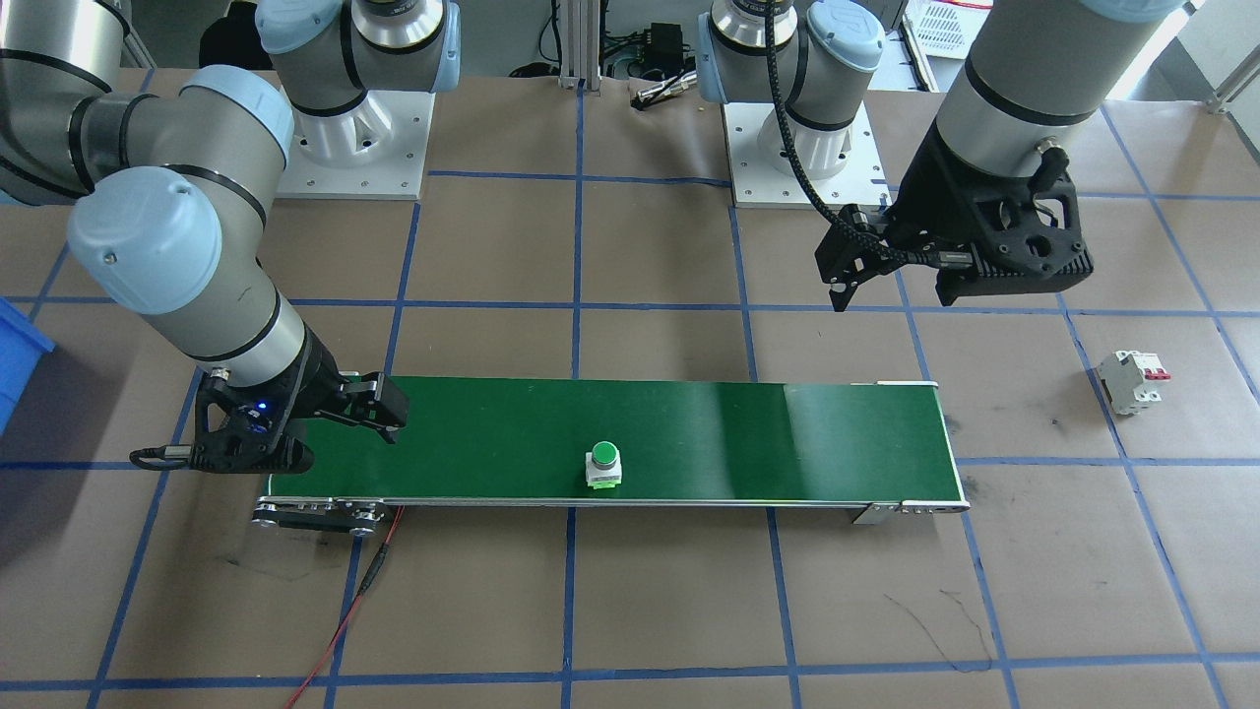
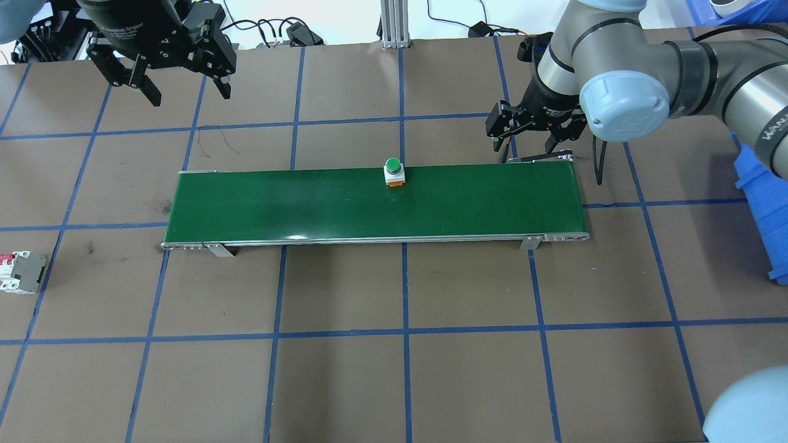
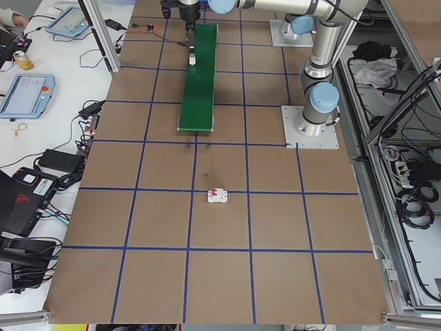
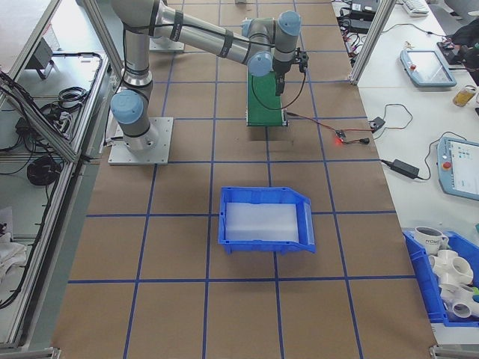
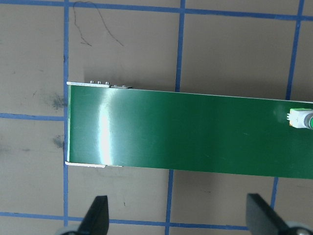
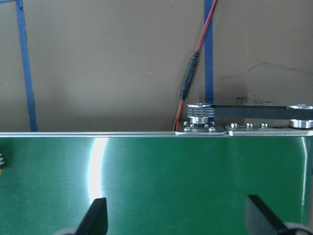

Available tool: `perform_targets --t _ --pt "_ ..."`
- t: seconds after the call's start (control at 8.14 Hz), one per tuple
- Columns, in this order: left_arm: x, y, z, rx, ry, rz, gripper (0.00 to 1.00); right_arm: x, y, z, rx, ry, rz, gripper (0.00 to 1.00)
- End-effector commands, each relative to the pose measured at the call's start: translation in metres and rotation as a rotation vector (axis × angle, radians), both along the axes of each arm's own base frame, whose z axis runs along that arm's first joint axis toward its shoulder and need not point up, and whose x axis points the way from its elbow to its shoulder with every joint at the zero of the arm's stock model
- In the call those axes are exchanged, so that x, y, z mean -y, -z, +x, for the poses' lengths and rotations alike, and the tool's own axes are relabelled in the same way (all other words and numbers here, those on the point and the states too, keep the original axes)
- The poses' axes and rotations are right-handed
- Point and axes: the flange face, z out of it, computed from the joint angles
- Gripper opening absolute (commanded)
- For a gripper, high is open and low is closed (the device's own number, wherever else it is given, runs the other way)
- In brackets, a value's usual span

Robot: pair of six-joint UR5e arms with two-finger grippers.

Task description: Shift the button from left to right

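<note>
Two open, empty pincers, left (image 2: 183,83) and right (image 2: 534,140); button's (image 2: 393,171) orange underside only overhead.

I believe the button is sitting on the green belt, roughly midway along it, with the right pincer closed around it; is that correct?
Not quite. The button does sit roughly midway along the belt, but the right pincer is not closed around it: the overhead view shows it open and empty at the belt's right end, well clear of the button.
</note>
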Motion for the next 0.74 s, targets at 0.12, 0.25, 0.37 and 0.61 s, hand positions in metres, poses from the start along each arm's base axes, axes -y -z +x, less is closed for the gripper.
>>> perform_targets --t 0.12,0.25,0.37,0.61 --pt "0.0022 -0.0065 0.0011 0.008 -0.003 -0.017 1.00 0.0002 0.0012 0.0146 0.150 0.010 -0.008 1.00" --pt "0.0015 -0.0066 0.0011 0.008 -0.003 -0.017 1.00 0.0002 0.0012 0.0146 0.150 0.010 -0.008 1.00" --pt "0.0021 -0.0058 0.0011 0.008 -0.003 -0.015 1.00 -0.0002 0.0000 0.0160 0.154 0.015 -0.010 1.00" --pt "0.0011 -0.0074 0.0019 0.009 0.000 -0.018 1.00 0.0034 0.0027 0.0210 0.209 0.068 -0.007 1.00"
